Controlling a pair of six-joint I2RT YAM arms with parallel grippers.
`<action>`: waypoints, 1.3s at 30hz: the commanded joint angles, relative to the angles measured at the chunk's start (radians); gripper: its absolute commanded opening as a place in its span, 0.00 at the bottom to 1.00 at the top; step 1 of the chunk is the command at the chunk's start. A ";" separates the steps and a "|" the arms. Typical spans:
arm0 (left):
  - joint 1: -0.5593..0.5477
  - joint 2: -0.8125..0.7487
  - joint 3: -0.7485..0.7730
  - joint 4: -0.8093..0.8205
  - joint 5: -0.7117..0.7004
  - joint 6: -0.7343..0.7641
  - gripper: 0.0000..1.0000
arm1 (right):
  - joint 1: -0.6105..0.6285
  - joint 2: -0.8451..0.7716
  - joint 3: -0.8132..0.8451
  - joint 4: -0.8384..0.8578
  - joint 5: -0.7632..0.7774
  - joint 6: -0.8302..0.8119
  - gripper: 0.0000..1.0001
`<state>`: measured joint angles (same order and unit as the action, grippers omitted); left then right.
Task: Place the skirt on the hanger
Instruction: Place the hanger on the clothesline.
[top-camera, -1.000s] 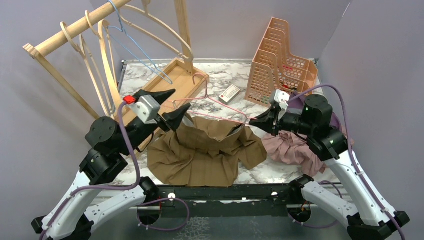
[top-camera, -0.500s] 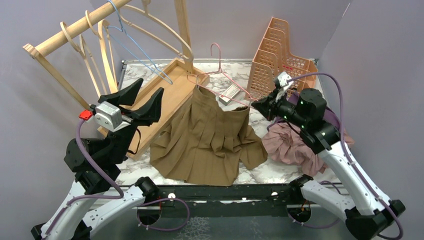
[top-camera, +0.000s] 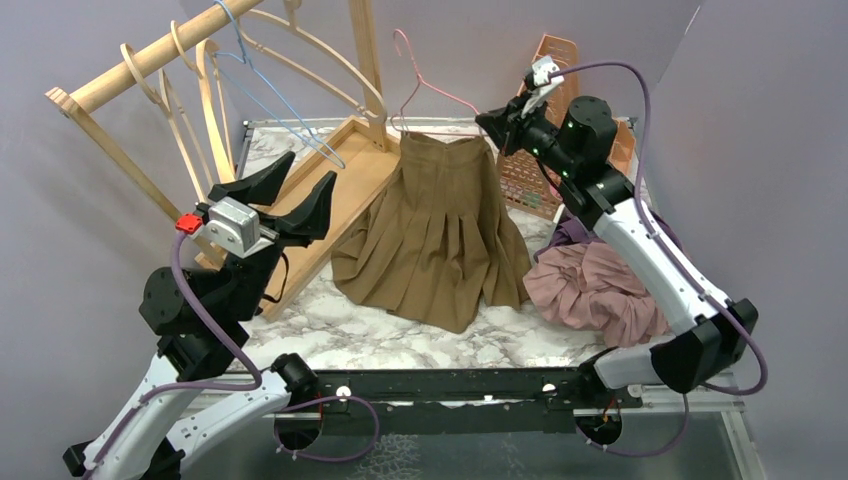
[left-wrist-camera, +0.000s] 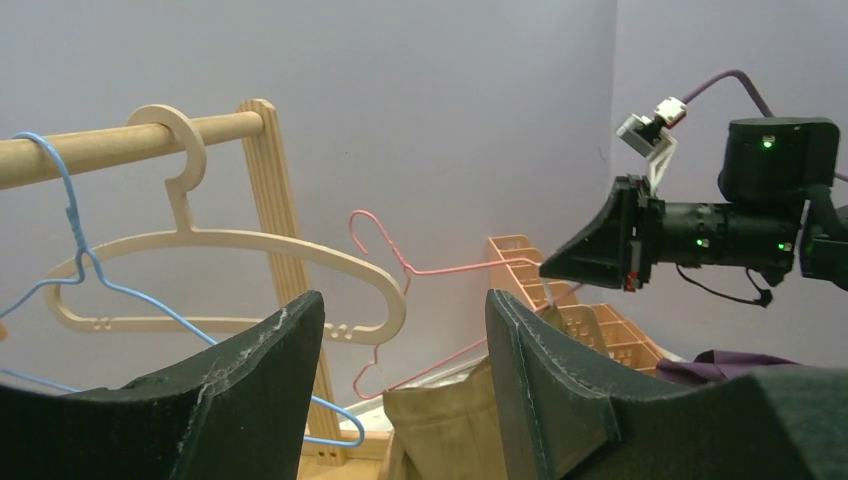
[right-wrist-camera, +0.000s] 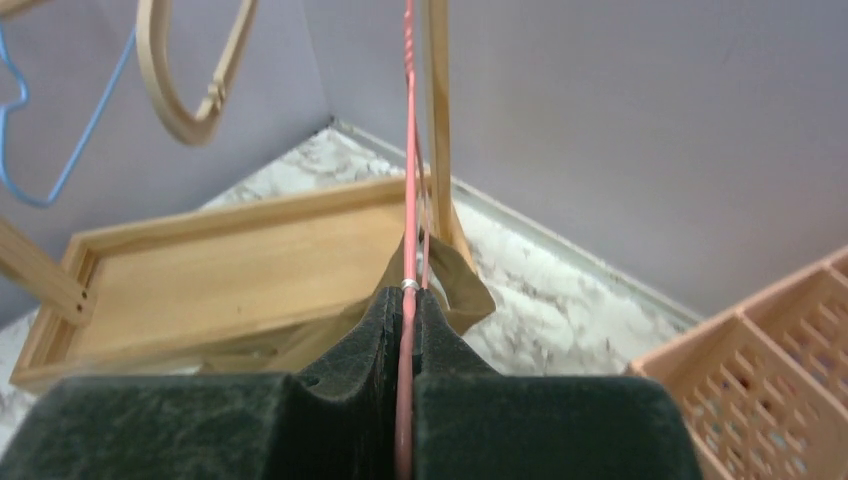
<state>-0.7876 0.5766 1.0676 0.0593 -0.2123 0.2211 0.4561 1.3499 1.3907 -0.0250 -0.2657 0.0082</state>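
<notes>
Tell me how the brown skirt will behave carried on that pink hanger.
Probably floppy: the brown skirt hangs in soft pleats from the pink hanger, so it will likely sway. Likely light, since the thin wire shows no obvious sag. It may pivot: the right gripper pinches only one end between its jaws.
</notes>
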 joint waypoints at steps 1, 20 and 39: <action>-0.004 -0.016 0.018 -0.001 0.010 0.017 0.63 | -0.005 0.067 0.120 0.264 -0.057 0.034 0.01; -0.004 -0.006 0.006 -0.036 -0.039 0.008 0.63 | -0.005 0.255 0.218 0.803 -0.098 0.248 0.01; -0.004 -0.026 -0.088 -0.046 -0.057 -0.138 0.63 | 0.047 0.586 0.662 0.940 -0.039 0.353 0.01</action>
<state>-0.7876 0.5655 0.9882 0.0109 -0.2379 0.1223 0.4706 1.9064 1.9297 0.7609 -0.3656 0.3511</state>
